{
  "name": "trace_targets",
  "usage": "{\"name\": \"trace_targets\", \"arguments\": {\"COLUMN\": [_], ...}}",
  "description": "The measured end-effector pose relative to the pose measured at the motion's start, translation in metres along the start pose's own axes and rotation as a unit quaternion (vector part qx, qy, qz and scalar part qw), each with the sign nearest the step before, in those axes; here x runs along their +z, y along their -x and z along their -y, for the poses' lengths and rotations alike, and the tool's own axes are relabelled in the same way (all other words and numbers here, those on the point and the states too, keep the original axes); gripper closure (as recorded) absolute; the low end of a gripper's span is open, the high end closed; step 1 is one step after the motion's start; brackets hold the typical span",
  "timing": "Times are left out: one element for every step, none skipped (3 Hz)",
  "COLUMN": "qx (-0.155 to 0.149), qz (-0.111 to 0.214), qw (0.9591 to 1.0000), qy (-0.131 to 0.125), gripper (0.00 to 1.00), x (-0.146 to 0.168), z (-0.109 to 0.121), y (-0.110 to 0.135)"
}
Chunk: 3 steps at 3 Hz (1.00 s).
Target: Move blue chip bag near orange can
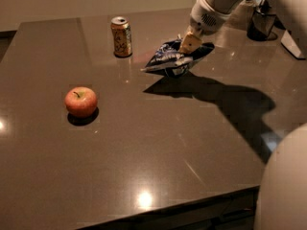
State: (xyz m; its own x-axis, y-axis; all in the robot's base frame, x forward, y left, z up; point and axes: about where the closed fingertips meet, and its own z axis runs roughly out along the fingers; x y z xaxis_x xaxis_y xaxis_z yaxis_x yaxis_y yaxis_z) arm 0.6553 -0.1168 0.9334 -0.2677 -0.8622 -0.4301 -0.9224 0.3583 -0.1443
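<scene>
Our gripper (190, 44), pale-fingered at the end of the white arm, sits toward 1 o'clock on the table and is clamped on the upper edge of the blue chip bag (169, 60), a crinkly dark foil packet with white print. The bag hangs tilted from the fingers, its low corner pointing toward 9 o'clock. Its shadow falls on the glossy dark brown table (144, 147) just under it and toward 4 o'clock, so we judge it lifted clear or barely grazing the surface.

The orange can (121, 36), a small orange-gold metal drink can with a silver top, stands upright at about 10 o'clock from the bag, near it but apart. We judge the carry nearly finished.

To do it well, we should ease the bag a little further toward 10 o'clock. We should lower it until the foil rests flat, and stop short so the trailing corner does not nudge the can over. Only then should we let go and rise straight up.

The round red apple (81, 101) lies well apart at 7 o'clock from the can and needs no attention.

The bag's white lettering is too crumpled to read, and the can's patterned label shows no legible name.
</scene>
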Motion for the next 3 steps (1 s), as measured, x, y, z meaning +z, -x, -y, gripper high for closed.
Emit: {"name": "trace_targets", "arguments": {"qx": [0.042,0.076,0.091], "qz": [0.007,0.024,0.031], "qw": [0.9989,0.9963,0.9946], "qy": [-0.019,-0.034,-0.041], "gripper": [1.0,1.0,1.0], "x": [0.022,0.041,0.052], "z": [0.021,0.037,0.043], "y": [0.013,0.038,0.053]}}
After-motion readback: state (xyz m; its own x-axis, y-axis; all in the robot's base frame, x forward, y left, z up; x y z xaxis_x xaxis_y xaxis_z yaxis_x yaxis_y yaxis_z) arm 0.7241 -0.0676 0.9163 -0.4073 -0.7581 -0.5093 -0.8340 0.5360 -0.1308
